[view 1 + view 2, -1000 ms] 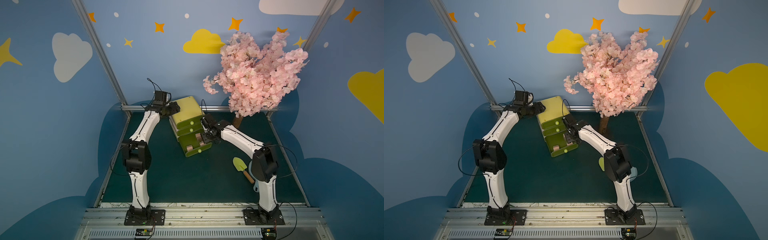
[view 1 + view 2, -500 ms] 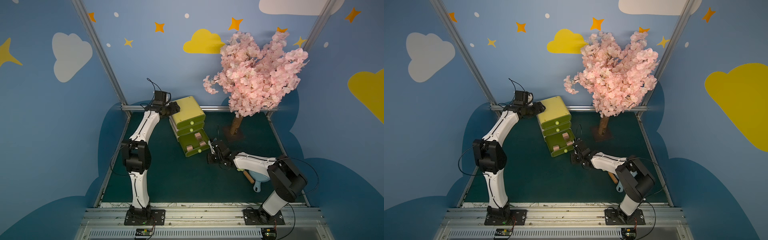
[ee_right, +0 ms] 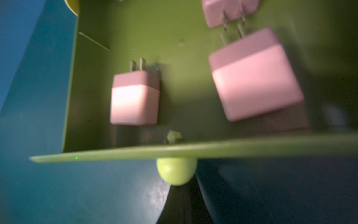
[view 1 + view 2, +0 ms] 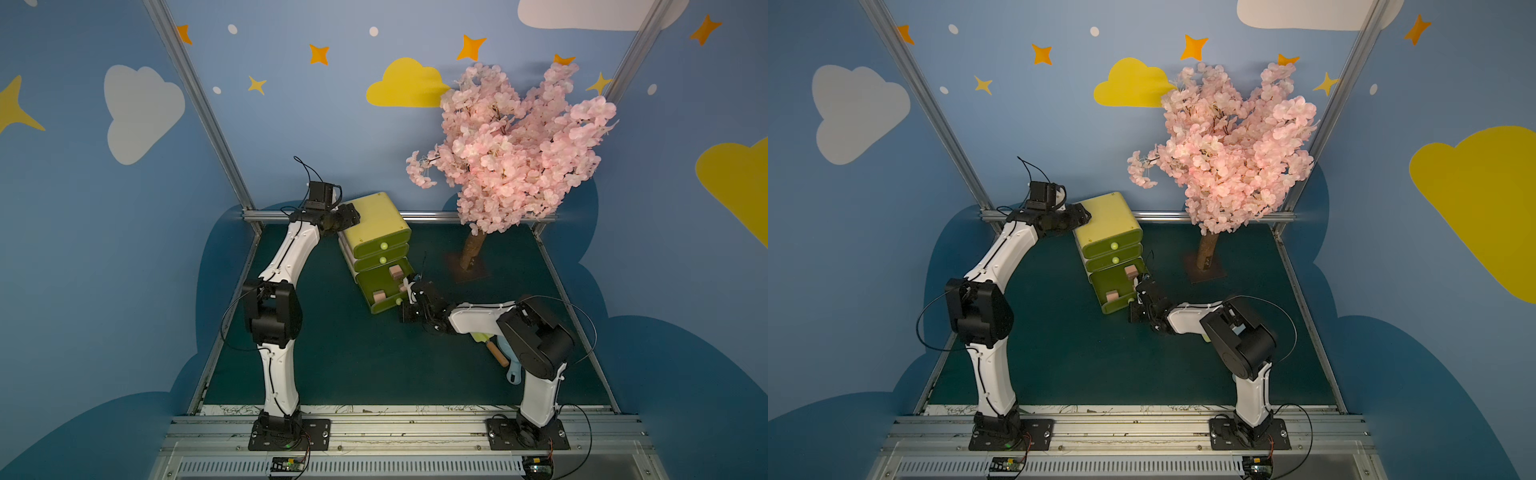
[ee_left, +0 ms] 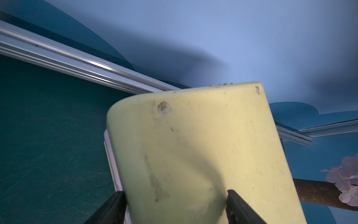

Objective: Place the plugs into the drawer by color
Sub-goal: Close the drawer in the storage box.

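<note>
The yellow-green drawer (image 4: 374,226) (image 4: 1106,220) chest stands at the back of the mat. Its two upper drawers are closed and the bottom one (image 4: 384,305) is pulled out. Three pink plugs (image 4: 395,271) lie in the bottom drawer, seen close in the right wrist view as plugs (image 3: 135,99) (image 3: 253,77) (image 3: 228,11). My left gripper (image 4: 347,218) (image 5: 176,195) is shut on the chest's top rear corner, one finger on each side. My right gripper (image 4: 402,309) (image 3: 183,190) is shut and empty, with its tip right at the bottom drawer's pale knob (image 3: 176,170).
A pink blossom tree (image 4: 511,141) stands at the back right on a brown base (image 4: 469,268). Under my right arm lie a toy shovel with a wooden handle (image 4: 496,353) and a blue scoop (image 4: 513,372). A metal rail (image 4: 457,216) runs along the back edge.
My right gripper left the open drawer, dropped to the mat in front of it, closed its jaws and came up to the knob. The left gripper has not moved.
</note>
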`<move>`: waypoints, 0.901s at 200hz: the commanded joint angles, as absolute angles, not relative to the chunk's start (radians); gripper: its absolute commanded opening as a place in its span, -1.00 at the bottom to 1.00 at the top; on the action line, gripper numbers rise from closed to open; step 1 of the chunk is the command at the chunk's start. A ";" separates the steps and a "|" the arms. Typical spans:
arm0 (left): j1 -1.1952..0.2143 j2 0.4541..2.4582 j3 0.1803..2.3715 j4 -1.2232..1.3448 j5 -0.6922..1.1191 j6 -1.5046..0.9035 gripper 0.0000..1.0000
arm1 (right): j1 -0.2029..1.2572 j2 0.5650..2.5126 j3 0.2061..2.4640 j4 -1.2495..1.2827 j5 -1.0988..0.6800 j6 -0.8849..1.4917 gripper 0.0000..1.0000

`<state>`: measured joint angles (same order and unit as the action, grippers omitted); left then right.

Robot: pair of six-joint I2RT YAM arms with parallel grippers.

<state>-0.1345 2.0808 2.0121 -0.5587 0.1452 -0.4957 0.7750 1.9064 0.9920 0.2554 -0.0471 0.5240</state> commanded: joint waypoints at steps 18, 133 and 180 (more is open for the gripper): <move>-0.131 2.098 1.942 -0.659 0.169 -0.475 0.61 | 0.770 1.945 1.060 0.315 -0.070 0.538 -0.99; -0.104 2.062 1.893 -0.657 0.173 -0.453 0.62 | 0.748 2.079 1.224 0.378 -0.093 0.611 -1.00; -0.105 2.053 1.880 -0.648 0.172 -0.455 0.62 | 0.741 2.160 1.310 0.394 -0.130 0.659 -1.00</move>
<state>-0.1112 2.0380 1.9285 -0.5190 0.2008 -0.4820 0.7483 2.1193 1.2667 0.3576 -0.1146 0.6216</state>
